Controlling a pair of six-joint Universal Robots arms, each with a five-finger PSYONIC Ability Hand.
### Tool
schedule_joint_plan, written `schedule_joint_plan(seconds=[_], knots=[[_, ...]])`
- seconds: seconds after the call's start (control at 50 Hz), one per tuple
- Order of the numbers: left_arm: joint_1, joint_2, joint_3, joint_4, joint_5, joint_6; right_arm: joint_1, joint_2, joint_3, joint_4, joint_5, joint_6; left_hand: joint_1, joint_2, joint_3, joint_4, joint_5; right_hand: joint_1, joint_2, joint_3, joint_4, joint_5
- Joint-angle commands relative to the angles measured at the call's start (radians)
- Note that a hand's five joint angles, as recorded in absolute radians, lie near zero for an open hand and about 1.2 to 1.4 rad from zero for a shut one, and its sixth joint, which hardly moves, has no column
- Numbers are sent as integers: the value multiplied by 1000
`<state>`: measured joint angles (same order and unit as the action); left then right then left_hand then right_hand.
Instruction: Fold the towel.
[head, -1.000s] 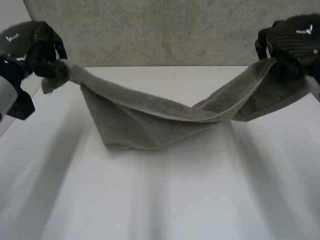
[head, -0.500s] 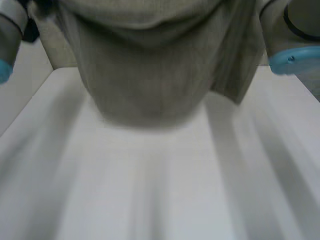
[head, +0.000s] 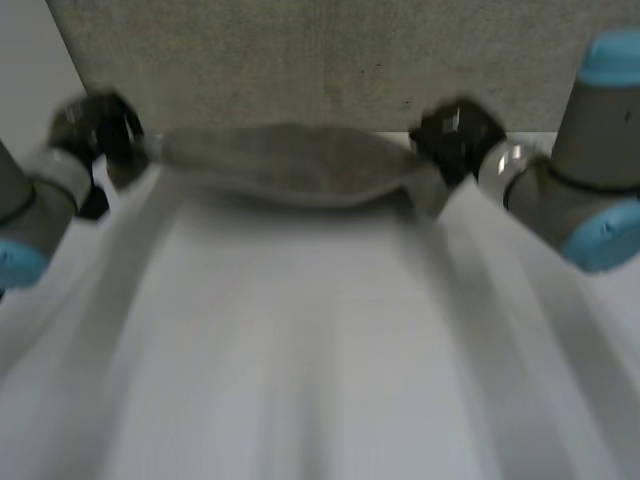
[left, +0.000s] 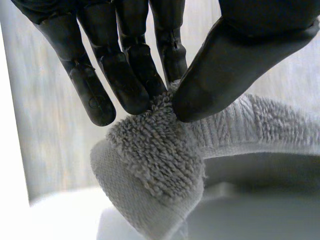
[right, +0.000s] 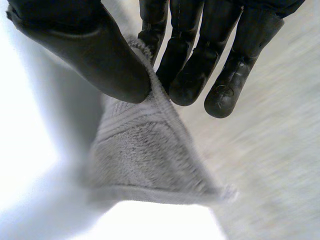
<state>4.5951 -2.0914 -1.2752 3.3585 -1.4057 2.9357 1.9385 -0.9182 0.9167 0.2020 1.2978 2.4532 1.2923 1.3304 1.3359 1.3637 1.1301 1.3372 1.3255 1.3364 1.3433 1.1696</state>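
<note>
1. Head view: the towel is strung in a long, bunched band between my two hands at the far edge of the white counter, close in front of a grey wall. I cannot tell whether it touches the counter. My left hand holds its left end and my right hand its right end. Both arms reach forward, the left arm and right arm low over the counter's sides.

2. Left wrist view: my left hand is clamped on the towel. The thumb presses the looped end against my fingers, which are nearly straight. The end folds over in a thick roll below my fingertips, and the hem runs off beside the thumb. The wall is behind it.

3. Right wrist view: my right hand pinches the towel at its edge between thumb and fingers. The cloth fans out below them into a wedge. The counter lies on the thumb side.
</note>
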Motion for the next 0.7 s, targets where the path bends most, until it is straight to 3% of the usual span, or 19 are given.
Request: schedule_joint_plan(seconds=[0.02,0.1,0.28,0.56,0.7], knots=[[48,-13,-255,-5,100,92,-59,-53,343,-67,-28,-85,104,66,60,33,92,59,71,60,53,52],[76,28,-337,-11,116,198,-81,-140,555,-197,-31,-79,104,66,60,33,92,59,71,60,53,52],[77,70,-375,-4,109,229,-102,-275,824,-479,-8,-2,104,66,60,33,92,59,71,60,53,52],[88,82,-398,-22,108,229,-110,-283,844,-503,29,109,104,66,60,33,92,59,71,60,53,52],[96,172,-423,-62,117,227,-145,-395,889,-523,12,133,104,66,60,33,92,59,71,60,53,52]])
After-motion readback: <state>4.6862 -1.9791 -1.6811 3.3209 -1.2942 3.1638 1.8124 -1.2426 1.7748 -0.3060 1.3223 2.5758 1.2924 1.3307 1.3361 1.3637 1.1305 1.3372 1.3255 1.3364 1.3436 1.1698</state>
